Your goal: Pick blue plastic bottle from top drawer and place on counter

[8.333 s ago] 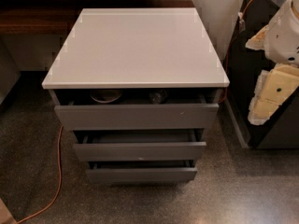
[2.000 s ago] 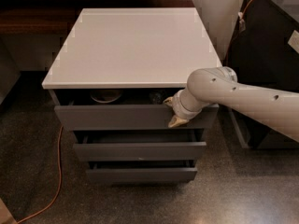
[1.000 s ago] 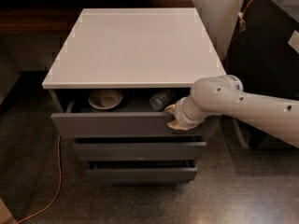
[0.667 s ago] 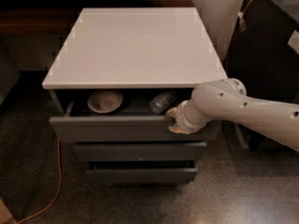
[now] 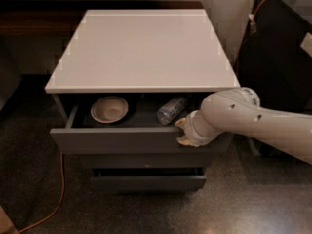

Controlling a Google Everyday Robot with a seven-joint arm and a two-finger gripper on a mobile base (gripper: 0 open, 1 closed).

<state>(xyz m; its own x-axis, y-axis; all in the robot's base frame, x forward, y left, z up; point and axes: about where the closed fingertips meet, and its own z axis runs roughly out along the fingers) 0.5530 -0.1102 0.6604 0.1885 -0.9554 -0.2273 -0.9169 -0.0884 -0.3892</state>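
The top drawer point(image 5: 117, 140) of the grey cabinet is pulled partly out. Inside it the blue plastic bottle point(image 5: 171, 109) lies on its side at the right, partly under the counter edge. The white-grey counter point(image 5: 141, 48) is the cabinet's top slab. My gripper point(image 5: 184, 132) is at the right end of the drawer's front edge, just below and right of the bottle, with my white arm reaching in from the right.
A pale bowl point(image 5: 109, 109) sits in the left part of the drawer. Two lower grey drawers point(image 5: 146, 179) stand slightly out. An orange cable point(image 5: 57, 199) runs over the floor at the left. A dark cabinet point(image 5: 278, 72) stands at the right.
The arm came in from the right to the top drawer's front. The drawer has slid out toward the camera, uncovering the bowl and the bottle.
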